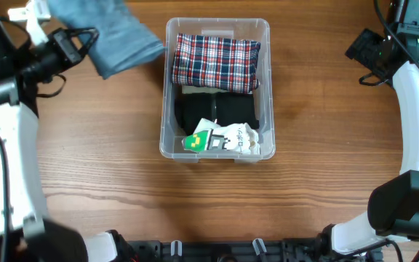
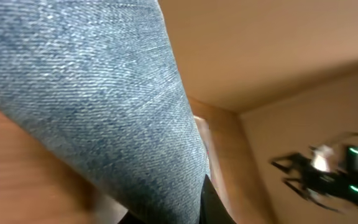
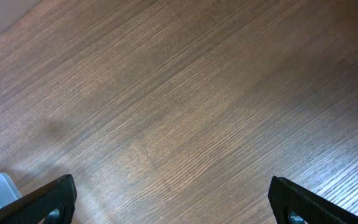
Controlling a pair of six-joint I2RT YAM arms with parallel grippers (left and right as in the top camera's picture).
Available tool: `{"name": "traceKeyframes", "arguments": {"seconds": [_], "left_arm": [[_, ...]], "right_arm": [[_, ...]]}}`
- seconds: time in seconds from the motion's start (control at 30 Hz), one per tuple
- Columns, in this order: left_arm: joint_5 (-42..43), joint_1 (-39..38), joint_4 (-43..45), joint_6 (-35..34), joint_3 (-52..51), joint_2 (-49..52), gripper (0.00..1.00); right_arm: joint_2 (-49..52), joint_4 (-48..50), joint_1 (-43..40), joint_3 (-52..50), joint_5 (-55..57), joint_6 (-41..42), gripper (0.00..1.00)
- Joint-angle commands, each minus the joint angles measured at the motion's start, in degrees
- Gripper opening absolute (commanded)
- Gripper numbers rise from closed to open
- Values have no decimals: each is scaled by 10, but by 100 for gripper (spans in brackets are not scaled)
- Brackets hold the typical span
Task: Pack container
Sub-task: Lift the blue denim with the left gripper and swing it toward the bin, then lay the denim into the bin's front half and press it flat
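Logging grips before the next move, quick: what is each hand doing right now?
Left hand: closed on the blue denim cloth.
Right hand: open, holding nothing.

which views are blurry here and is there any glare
Overhead: sharp and evenly lit, only the denim cloth and the left arm smeared. Left wrist: denim close up, the right arm with green lights blurred. Right wrist: crisp wood grain on the table, a pale sheen lower right.
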Motion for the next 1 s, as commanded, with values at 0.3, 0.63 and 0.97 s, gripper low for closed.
{"name": "traceKeyframes", "arguments": {"seconds": [0.3, 0.63, 0.97], "left_arm": [[-283, -243, -174, -358, 12, -127, 4], [-539, -476, -111, -529, 11, -125, 4], [-717, -589, -81, -624, 11, -83, 4]], "right_arm": [[6, 2, -1, -1, 10, 7, 100], [6, 2, -1, -1, 10, 7, 100], [6, 2, -1, -1, 10, 7, 100]]}}
